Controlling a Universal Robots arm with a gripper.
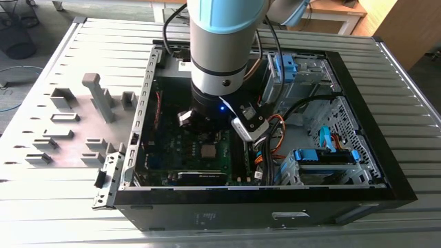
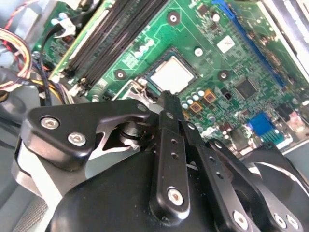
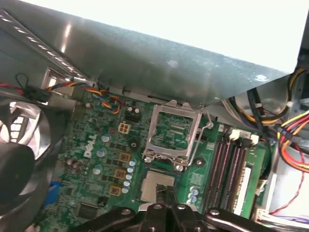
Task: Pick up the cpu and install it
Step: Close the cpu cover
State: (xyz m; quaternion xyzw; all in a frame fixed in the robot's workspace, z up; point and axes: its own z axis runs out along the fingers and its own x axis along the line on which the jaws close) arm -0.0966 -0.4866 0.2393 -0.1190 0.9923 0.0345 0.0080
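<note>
The cpu (image 3: pixel 155 185) is a small silvery square lying flat in its socket on the green motherboard (image 3: pixel 99 145); it also shows in the second wrist view (image 2: pixel 172 76) and the exterior view (image 1: pixel 206 151). The socket's metal frame (image 3: pixel 174 131) stands swung open beside it. My gripper (image 3: pixel 167 192) hangs just above one edge of the cpu, its black fingers (image 2: pixel 166 102) pressed together with nothing between them. The cpu lies apart from the fingers. In the exterior view the arm's wrist (image 1: pixel 215 111) reaches down into the open computer case (image 1: pixel 386 170).
Memory slots (image 3: pixel 227 164) run alongside the socket. Bundles of coloured cables (image 3: pixel 289 140) and a fan (image 3: pixel 21 140) flank the board. The case's metal wall (image 3: pixel 159 58) rises close behind the socket. Grey holder blocks (image 1: pixel 96 98) stand on the table at the exterior view's left.
</note>
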